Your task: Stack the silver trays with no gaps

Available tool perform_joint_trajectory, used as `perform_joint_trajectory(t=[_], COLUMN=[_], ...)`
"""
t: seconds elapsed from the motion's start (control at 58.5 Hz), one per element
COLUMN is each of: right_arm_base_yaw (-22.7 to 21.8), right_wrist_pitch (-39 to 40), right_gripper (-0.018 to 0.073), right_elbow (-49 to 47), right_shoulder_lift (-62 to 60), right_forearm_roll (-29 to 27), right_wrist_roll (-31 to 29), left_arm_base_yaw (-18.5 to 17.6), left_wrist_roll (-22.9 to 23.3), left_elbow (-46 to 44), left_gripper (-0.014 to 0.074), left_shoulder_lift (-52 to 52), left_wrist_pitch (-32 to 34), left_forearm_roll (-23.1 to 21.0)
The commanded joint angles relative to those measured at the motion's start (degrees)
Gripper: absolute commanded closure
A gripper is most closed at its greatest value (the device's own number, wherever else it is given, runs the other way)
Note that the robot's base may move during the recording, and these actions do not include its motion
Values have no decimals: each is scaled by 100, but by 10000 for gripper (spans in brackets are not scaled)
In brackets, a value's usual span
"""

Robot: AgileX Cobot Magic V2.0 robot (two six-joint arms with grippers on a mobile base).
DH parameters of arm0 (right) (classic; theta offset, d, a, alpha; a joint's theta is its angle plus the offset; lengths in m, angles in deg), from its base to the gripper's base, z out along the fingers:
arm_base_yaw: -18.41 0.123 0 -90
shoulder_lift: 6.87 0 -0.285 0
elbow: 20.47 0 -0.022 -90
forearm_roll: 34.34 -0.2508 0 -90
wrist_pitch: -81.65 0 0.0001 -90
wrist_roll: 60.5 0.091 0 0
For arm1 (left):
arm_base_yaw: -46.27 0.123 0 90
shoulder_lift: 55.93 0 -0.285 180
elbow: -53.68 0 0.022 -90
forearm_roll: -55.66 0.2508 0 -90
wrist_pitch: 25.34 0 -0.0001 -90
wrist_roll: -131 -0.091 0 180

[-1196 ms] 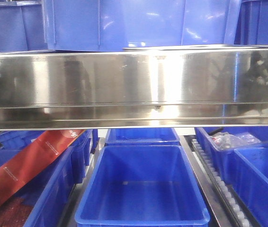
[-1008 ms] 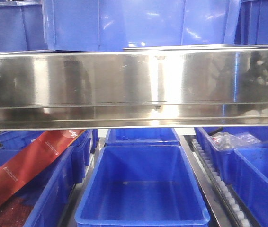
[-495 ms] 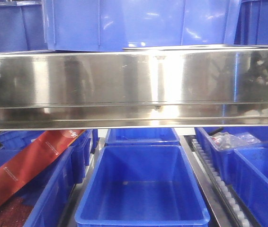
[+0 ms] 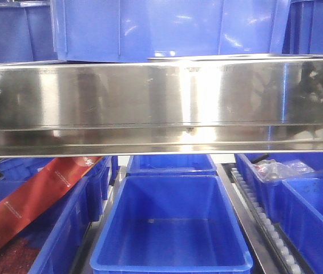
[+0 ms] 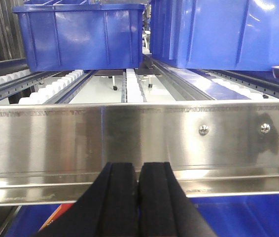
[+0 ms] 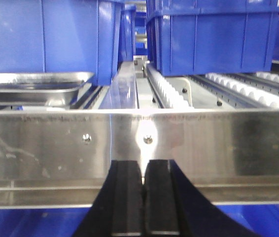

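The shallow grey-silver metal trays [image 6: 31,84] lie on the upper roller shelf, just behind the broad mirror-like steel rail [image 4: 161,103] and in front of a large deep blue plastic bin [image 6: 41,34]. In the right wrist view they are at the left, and two rims show one over the other. The left gripper [image 5: 138,173] and the right gripper [image 6: 143,168] both stand before the rail, their black pads pressed together and holding nothing.

One steel rail [image 4: 161,103]; three blue bins [image 4: 167,28] above it, more below; one red carton [image 4: 36,200], near left; silver trays [image 6: 31,79], beyond the rail, number indistinct edge-on.
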State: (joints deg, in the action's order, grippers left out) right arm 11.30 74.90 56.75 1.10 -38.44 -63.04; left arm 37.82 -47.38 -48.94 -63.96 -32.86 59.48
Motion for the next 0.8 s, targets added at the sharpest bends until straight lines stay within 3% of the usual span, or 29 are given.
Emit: perform_joint_trajectory(t=[0.0, 0.29, 0.41, 0.598, 0.718, 0.786], right_arm_base_yaw=[-21, -21, -21, -21, -21, -21], right_wrist_pitch=[190, 894, 1356, 1841, 1638, 1119], right_gripper=[638, 638, 638, 638, 638, 638], right_elbow=[-1, -1, -1, -1, -163, -501], right_shoulder_lift=[-18, -18, -18, -18, -18, -18], right_forearm_roll=[-10, -10, -10, -107, -763, -924], right_wrist_roll=[-20, -20, -20, 90, 125, 125], left_arm_base_yaw=[13, 13, 13, 13, 13, 13], left_wrist_roll=[5, 5, 5, 55, 55, 55], left_elbow=[-16, -16, -16, -212, -808, -1249], left_gripper=[604, 604, 604, 604, 604, 604], left_shoulder_lift=[24, 24, 24, 24, 24, 24], left_wrist_pitch=[94, 121, 808, 1676, 1514, 1214], left_forearm_roll=[-2, -2, -49, -1044, -1264, -1264])
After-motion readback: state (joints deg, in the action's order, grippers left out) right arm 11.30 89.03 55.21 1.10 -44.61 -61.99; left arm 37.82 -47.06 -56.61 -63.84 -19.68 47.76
